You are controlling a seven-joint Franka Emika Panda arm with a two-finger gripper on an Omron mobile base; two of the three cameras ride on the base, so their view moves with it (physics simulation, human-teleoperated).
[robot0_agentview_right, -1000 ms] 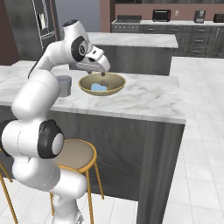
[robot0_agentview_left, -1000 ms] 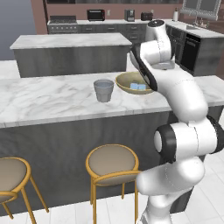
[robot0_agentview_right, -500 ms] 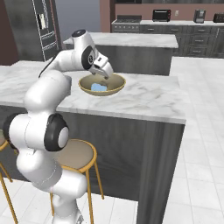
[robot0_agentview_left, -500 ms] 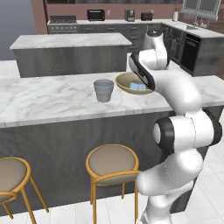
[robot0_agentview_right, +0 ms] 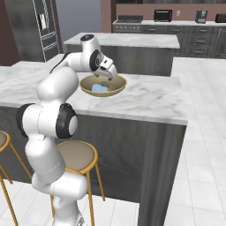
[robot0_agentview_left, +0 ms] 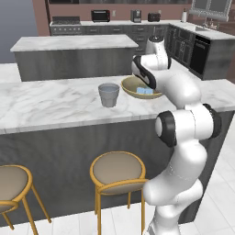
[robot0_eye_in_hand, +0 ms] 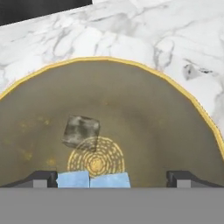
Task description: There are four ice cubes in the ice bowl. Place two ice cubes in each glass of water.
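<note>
Gripper: lowered over the ice bowl, fingers spread wide, nothing clamped between them; in the hand view only the two dark tips visible, one at the lower left, one at the lower right, with two ice cubes lying in the gap.
Gripper from the right base view: hanging just above the bowl's far rim, hand angled down into it.
Glass of water: upright on the marble counter, just left of the bowl, apart from it; grey-blue, wider at the rim.
Second glass: possibly hidden behind the arm in the right base view; cannot tell.
Ice bowl: on the counter to the right of the glass, near the counter's middle; wide, shallow, olive-tan with a yellow rim. In the hand view, rim curving across the upper half, ringed pattern at the bottom centre.
Ice cubes: two pale blue ones side by side, touching, at the near edge of the hand view, between the fingertips. From the left base view, seen as a pale blue patch in the bowl's right part, partly behind the arm; from the right base view, lying at the bowl's middle.
Greyish cube: left of the bowl's centre, tilted, darker and mottled; perhaps another ice cube, hard to say.
Counter: white marble with grey veins, carrying bowl and glass.
Stools: round tan seats on yellow legs, below the counter's near side.
</note>
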